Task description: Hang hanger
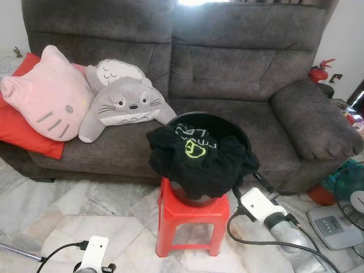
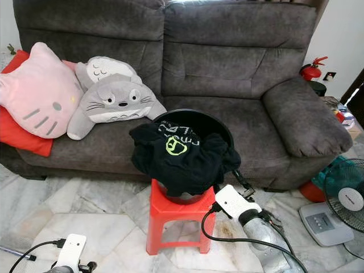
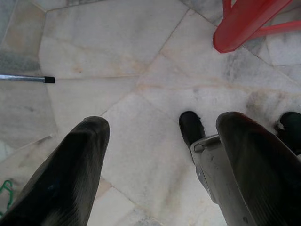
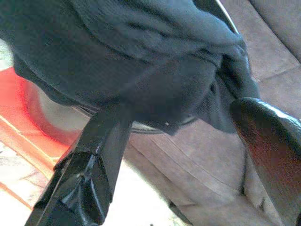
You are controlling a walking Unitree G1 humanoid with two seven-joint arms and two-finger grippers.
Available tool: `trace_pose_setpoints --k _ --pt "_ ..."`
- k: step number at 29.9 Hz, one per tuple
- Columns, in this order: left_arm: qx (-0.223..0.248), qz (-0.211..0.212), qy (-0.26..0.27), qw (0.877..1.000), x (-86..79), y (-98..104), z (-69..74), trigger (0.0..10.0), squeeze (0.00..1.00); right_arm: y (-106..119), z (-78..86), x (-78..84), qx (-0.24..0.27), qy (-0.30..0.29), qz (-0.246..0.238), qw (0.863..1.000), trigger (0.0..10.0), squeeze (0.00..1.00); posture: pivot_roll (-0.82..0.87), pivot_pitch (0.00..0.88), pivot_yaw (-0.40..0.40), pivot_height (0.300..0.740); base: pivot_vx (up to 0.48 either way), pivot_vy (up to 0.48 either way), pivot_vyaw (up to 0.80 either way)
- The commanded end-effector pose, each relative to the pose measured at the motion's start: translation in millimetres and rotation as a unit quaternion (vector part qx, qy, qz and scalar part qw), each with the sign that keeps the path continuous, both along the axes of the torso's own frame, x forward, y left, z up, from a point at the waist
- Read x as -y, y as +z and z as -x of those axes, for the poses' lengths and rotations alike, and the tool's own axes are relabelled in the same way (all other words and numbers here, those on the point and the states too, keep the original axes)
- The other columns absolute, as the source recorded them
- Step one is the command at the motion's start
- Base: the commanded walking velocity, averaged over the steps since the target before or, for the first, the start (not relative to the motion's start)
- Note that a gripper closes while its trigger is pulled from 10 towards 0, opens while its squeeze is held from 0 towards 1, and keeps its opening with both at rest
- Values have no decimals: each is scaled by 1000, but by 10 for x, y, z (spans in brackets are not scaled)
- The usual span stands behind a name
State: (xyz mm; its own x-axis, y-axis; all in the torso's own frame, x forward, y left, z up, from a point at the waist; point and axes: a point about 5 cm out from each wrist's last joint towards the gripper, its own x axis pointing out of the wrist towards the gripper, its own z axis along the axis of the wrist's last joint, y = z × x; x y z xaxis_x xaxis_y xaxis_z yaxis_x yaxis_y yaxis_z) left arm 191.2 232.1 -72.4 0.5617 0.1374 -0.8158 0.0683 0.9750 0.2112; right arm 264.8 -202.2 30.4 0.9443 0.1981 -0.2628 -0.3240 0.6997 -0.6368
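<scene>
A black garment (image 1: 199, 156) with a green logo lies draped over a black basin (image 1: 227, 122) on a red plastic stool (image 1: 190, 219) in front of the sofa. My right gripper (image 4: 183, 113) is open beside the basin's right rim, its fingers (image 1: 257, 177) close to the hanging edge of the garment with nothing between them. My left gripper (image 3: 160, 127) hangs low and open over the marble floor, left of the stool. A thin green wire shape (image 3: 4, 193) shows at the floor's edge in the left wrist view; I cannot tell what it is.
A grey sofa (image 1: 239, 74) holds a pink cat pillow (image 1: 48, 94), a red cushion (image 1: 23, 133) and grey plush toys (image 1: 125, 102). A fan (image 1: 350, 196) and its base stand at the right. A metal rod (image 3: 23, 78) lies on the floor at the left.
</scene>
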Motion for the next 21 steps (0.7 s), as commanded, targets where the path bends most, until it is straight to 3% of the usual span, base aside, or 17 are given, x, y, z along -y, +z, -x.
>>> trace_pose_setpoints --k 1,10,21 --pt "-2 1 -5 1000 21 2 -15 10000 0 12 -9 19 -5 8 0 1000 10000 0 -176 3 -63 740 0 0 0" --pt "-3 1 -6 1000 22 6 -24 10000 0 -12 -3 4 -21 23 4 1000 10000 0 -174 4 -61 740 0 0 0" --pt "-5 2 -9 1000 29 4 -26 10000 0 -93 35 64 -33 -4 16 999 10000 0 -176 4 -57 740 0 0 0"
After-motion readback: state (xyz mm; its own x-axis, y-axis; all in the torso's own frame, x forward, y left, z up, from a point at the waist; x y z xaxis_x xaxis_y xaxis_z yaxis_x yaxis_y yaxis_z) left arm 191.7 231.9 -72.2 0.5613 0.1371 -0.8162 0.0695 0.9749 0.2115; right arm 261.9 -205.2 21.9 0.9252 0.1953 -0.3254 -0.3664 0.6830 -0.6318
